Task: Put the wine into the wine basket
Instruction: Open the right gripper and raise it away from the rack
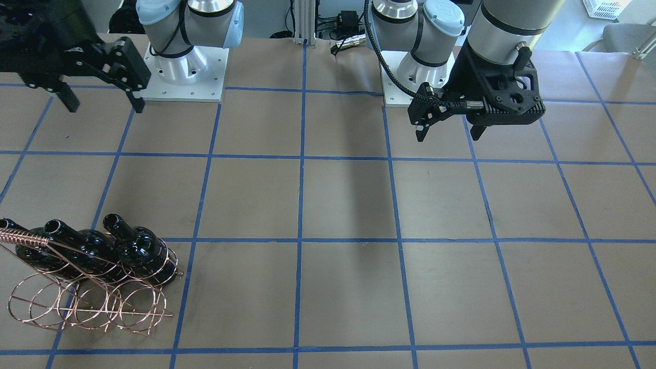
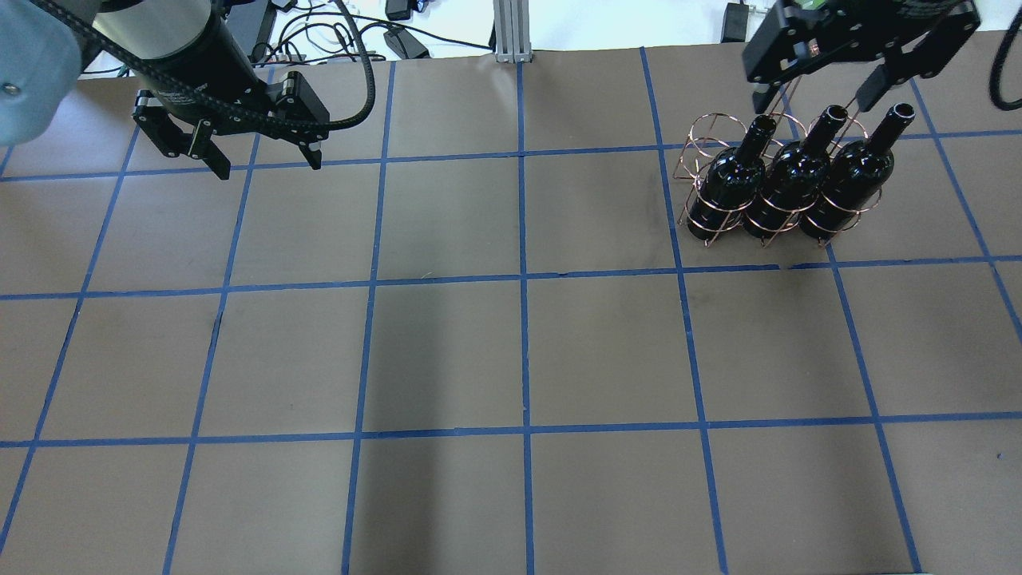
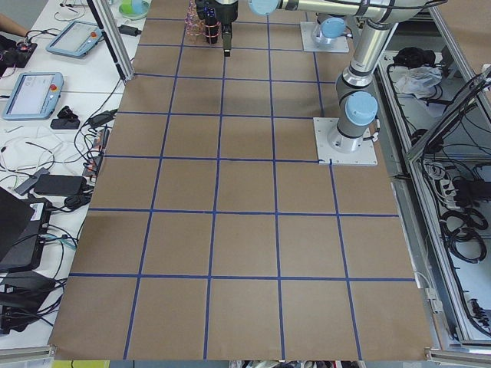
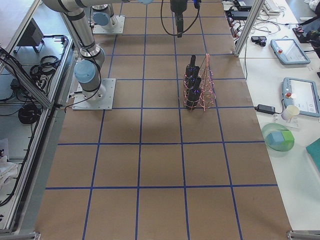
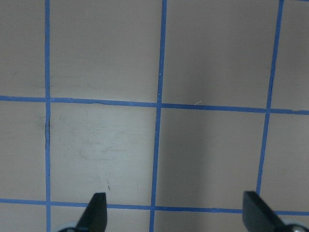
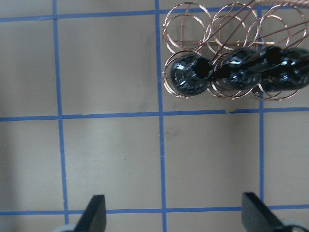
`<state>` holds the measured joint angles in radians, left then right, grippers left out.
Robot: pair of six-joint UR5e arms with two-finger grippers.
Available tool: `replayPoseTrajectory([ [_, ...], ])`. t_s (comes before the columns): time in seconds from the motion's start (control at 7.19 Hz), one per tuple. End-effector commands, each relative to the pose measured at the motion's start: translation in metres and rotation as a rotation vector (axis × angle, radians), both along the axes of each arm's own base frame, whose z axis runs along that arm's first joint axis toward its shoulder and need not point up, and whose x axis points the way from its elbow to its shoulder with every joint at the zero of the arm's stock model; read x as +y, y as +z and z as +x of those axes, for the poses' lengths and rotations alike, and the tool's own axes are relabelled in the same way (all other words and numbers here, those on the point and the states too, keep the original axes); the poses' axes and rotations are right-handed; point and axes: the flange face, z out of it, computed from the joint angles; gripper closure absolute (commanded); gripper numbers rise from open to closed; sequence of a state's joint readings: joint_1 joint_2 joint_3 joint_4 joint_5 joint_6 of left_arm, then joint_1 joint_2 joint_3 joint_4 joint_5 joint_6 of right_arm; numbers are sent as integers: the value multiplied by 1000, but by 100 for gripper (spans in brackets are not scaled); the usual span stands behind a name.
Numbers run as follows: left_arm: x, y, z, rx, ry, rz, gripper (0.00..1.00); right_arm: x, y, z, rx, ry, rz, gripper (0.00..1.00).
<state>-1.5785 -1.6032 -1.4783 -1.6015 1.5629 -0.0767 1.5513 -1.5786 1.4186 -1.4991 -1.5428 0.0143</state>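
Three glossy near-black wine bottles (image 2: 726,180) (image 2: 790,180) (image 2: 854,172) stand upright side by side in one row of hoops of the copper wire wine basket (image 2: 703,136). In the front view the bottles (image 1: 138,251) fill the basket's (image 1: 87,307) row nearer the robot, and the other row of hoops holds nothing. My right gripper (image 2: 813,104) is open and empty, raised above the basket. Its wrist view shows the bottle tops (image 6: 186,77) and hoops (image 6: 188,29) far below the open fingers (image 6: 96,212). My left gripper (image 2: 269,168) is open and empty on the other side of the table, over bare paper (image 5: 203,145).
The table is covered in brown paper (image 2: 519,351) with a grid of blue tape. The two arm bases (image 1: 184,72) (image 1: 410,77) stand at the robot's edge. Cables and a metal post (image 2: 511,32) lie beyond the far edge. Nothing else shows on the table.
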Motion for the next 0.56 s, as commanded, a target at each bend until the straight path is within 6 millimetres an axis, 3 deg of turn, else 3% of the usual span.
replayPoseTrajectory([
  [0.0,0,0,0,-5,0,0,0,9,-21,64,35,16,-17,0],
  [0.42,0,0,0,-5,0,0,0,6,-25,63,88,30,-11,0],
])
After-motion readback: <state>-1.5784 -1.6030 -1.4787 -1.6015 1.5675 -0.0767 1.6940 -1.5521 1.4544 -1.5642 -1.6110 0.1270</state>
